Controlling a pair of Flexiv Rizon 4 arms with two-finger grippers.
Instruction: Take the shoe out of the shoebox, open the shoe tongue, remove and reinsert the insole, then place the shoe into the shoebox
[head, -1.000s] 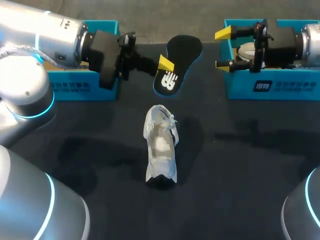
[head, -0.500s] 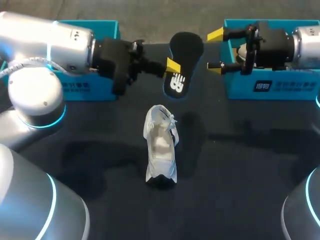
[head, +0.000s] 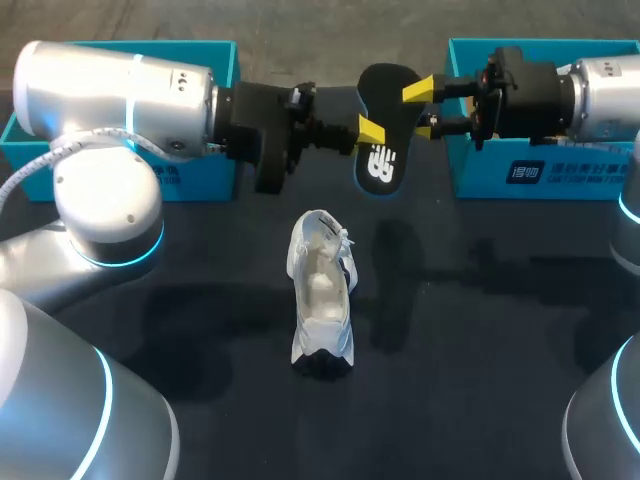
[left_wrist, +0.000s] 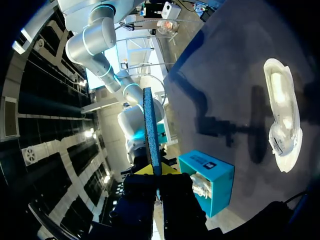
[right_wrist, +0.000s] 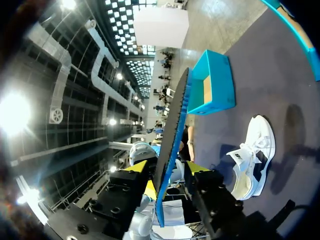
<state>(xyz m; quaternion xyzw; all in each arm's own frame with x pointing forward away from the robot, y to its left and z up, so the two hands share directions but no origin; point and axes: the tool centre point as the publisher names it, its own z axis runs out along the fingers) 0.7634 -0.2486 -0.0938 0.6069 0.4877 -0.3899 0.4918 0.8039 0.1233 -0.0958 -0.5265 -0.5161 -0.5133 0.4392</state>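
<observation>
A black insole (head: 383, 120) with a white print and a blue underside hangs in the air above the table's far middle. My left gripper (head: 370, 130) is shut on its left edge. In the left wrist view the insole (left_wrist: 151, 130) stands edge-on out of my left gripper (left_wrist: 152, 170). My right gripper (head: 422, 110) is open, with a finger on either side of the insole's right edge. In the right wrist view the insole (right_wrist: 172, 130) passes between the right gripper's (right_wrist: 167, 172) fingers with gaps showing. The white shoe (head: 322, 295) lies on the dark table below, its opening upward.
A blue shoebox (head: 215, 55) sits at the far left behind my left arm. Another blue shoebox (head: 540, 170) sits at the far right under my right arm. In the left wrist view that right-hand box (left_wrist: 215, 172) holds something white.
My left arm carried the insole to the right. My right arm moved left until its fingers straddled the insole, and they have drawn closer together.
</observation>
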